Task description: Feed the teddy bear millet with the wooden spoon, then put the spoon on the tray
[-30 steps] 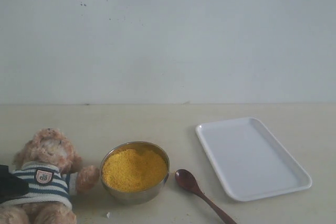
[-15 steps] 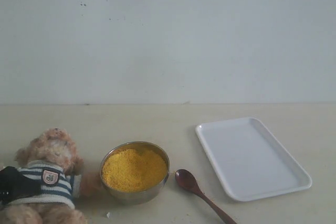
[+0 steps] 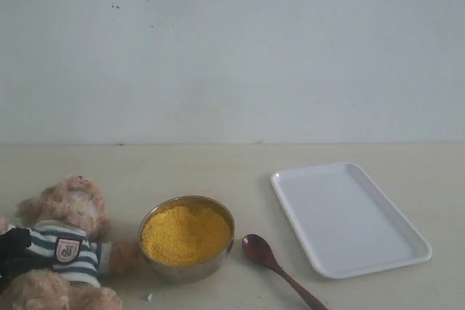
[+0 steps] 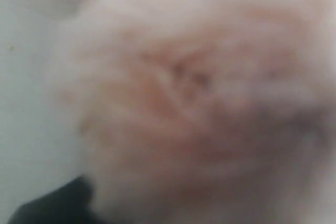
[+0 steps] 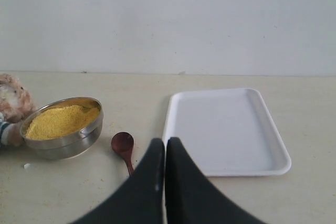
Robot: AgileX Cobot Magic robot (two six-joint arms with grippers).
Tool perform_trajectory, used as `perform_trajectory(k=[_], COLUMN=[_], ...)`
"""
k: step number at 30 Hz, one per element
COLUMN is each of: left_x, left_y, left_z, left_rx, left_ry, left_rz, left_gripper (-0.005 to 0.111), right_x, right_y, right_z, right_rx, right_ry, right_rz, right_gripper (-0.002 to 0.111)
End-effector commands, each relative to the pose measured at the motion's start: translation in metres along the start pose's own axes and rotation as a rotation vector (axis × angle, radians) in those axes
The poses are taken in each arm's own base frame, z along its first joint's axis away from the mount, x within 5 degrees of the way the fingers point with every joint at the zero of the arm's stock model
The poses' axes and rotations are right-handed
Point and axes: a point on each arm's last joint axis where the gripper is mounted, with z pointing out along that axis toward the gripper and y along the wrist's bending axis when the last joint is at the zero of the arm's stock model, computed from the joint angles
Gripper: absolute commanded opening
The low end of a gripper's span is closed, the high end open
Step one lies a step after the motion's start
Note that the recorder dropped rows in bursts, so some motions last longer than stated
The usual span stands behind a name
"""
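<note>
The teddy bear [image 3: 69, 205] leans tilted at the table's left front, its striped sweater showing. My left gripper [image 3: 13, 246] is pressed into the bear's side and looks shut on it; blurred fur of the teddy bear [image 4: 184, 87] fills the left wrist view and hides most of the jaws. The millet [image 3: 186, 234] is heaped in its steel bowl [image 3: 182, 272] beside the bear. Right of the bowl the wooden spoon [image 3: 260, 250] lies on the table, also seen as the spoon [image 5: 122, 144] ahead of my right gripper [image 5: 165, 142], which is shut and empty. The tray [image 3: 349, 215] lies right of the spoon.
A plain white wall stands behind the beige table. A few spilled grains [image 3: 150, 297] lie in front of the bowl. In the right wrist view the tray [image 5: 226, 129] sits just beyond the fingertips, the bowl [image 5: 63, 140] off to the side.
The left gripper pushed into the bear's sweater, then drew back left. The bear went with it, tilting over, and its arm by the bowl dropped. Bowl, spoon and tray stayed put.
</note>
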Motion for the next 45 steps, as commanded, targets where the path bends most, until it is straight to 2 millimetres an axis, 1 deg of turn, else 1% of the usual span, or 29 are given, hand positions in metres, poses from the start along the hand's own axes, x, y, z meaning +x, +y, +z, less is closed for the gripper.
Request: perform_trajectory(k=[1, 3, 6, 8, 11, 13, 19, 40, 41, 43, 45], left_x=[-0.004, 0.006, 0.034, 0.046, 0.072, 0.079, 0.083, 0.083, 0.083, 0.083, 0.083], left_y=[-0.026, -0.029, -0.030, -0.033, -0.039, -0.041, -0.048, -0.048, -0.048, -0.048, -0.048], left_z=[-0.038, -0.061, -0.090, -0.097, -0.101, -0.101, -0.103, -0.103, -0.103, -0.103, -0.103], left_rx=[0.170, 0.169, 0.136, 0.128, 0.159, 0.180, 0.242, 0.245, 0.245, 0.245, 0.245], left_ry=[-0.038, -0.045, -0.013, -0.004, 0.029, 0.034, 0.049, 0.050, 0.050, 0.050, 0.050], left_rz=[0.031, 0.023, 0.027, 0.026, 0.006, -0.008, -0.005, -0.002, -0.002, -0.002, -0.002], left_gripper=[0.004, 0.004, 0.004, 0.004, 0.004, 0.004, 0.004, 0.004, 0.004, 0.004, 0.004], right_x=[-0.001, -0.001, -0.001, -0.001, -0.001, -0.001, -0.001, -0.003, -0.004, -0.008, -0.012], right_y=[0.000, 0.000, 0.000, 0.000, 0.000, 0.000, 0.000, 0.000, 0.001, 0.002, 0.002], right_z=[0.000, 0.000, 0.000, 0.000, 0.000, 0.000, 0.000, 0.000, 0.000, -0.001, -0.001], right_rx=[0.000, 0.000, 0.000, 0.000, 0.000, 0.000, 0.000, -0.003, -0.011, -0.036, -0.057], right_ry=[-0.015, -0.015, -0.015, -0.015, -0.015, -0.015, -0.015, -0.032, -0.045, -0.088, -0.127], right_rz=[-0.006, -0.006, -0.006, -0.006, -0.006, -0.006, -0.006, 0.010, 0.077, 0.333, 0.540], right_gripper=[0.000, 0.000, 0.000, 0.000, 0.000, 0.000, 0.000, 0.000, 0.000, 0.000, 0.000])
